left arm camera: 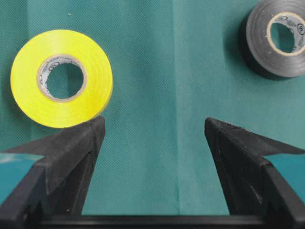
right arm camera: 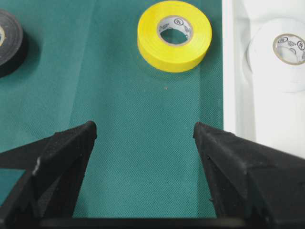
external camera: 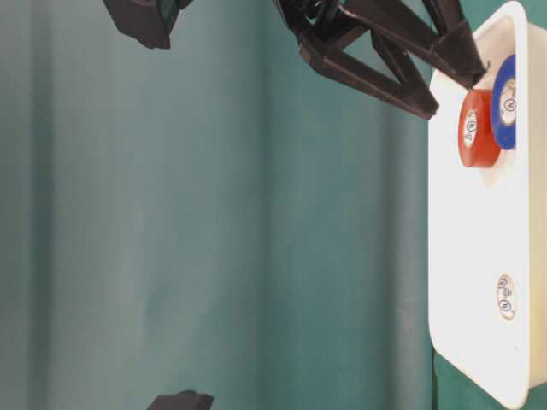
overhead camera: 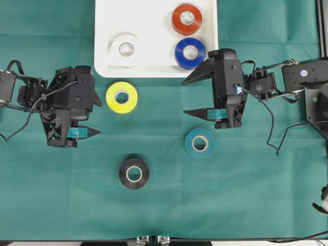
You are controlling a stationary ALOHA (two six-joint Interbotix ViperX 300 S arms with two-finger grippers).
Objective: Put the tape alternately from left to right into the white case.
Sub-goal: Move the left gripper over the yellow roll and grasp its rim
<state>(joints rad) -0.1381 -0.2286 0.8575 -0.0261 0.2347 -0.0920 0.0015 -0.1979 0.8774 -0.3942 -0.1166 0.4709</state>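
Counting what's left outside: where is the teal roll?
Overhead, the teal roll lies on the green cloth, right of centre, just below the right tool.

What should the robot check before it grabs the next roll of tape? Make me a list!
1. Left gripper open and holding nothing: ok.
2. Right gripper open and holding nothing: ok.
3. Yellow roll lying flat on the cloth with free space around it: ok.
4. Teal roll and black roll lying flat on the cloth, apart from each other: ok.
5. Room left in the white case beside the white roll, red roll and blue roll: ok.
6. Left gripper lined up around the yellow roll: not ok; the wrist view shows the roll ahead of one fingertip, not between the two.
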